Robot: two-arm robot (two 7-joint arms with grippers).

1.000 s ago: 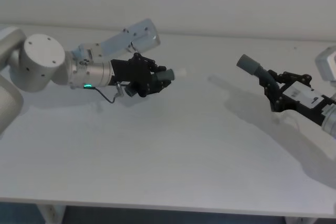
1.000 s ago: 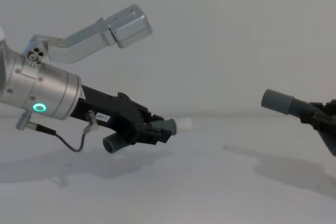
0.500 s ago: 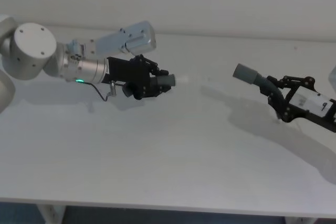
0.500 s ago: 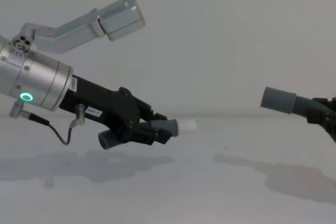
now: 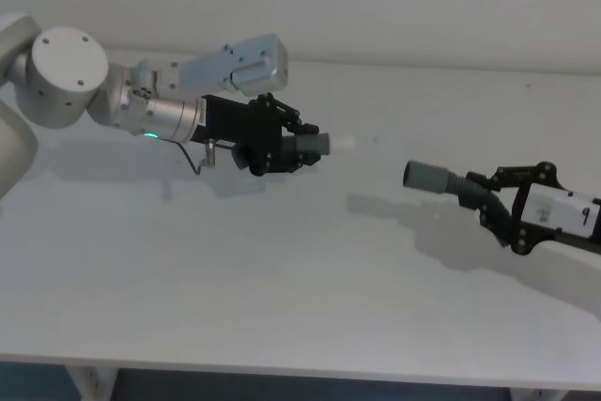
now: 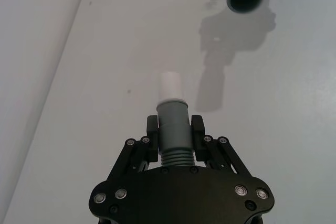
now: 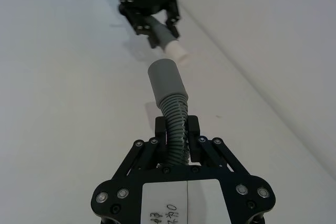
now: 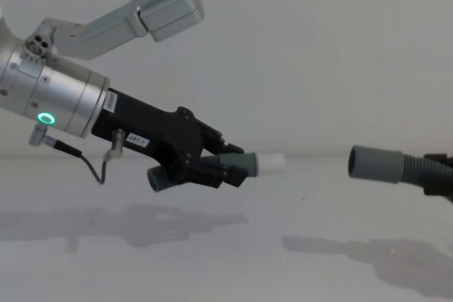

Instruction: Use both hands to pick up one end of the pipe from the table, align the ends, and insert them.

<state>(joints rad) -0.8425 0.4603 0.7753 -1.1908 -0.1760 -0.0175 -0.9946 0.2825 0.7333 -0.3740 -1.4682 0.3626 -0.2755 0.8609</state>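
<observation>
Left claw [image 5: 299, 145], centre-left, clamped shut, points right off a silver wrist [image 5: 174, 119] with a green light; right claw [image 5: 485, 200], also clamped, points left from the right edge.

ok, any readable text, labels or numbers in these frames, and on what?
white label on right tool: handwritten marks, cut off by the frame edge, unreadable.
small label on left tool: print too small to read.
No other text.

The right gripper [image 7: 177, 127] clamps the ribbed hose [image 7: 176, 113] above the table [image 7: 63, 108]. Its grey socket cuff [image 7: 165, 80] faces the white tip [image 7: 177, 49] of the other hose piece [image 7: 160, 34], near but apart, clamped in the left gripper [image 7: 156, 23].
</observation>
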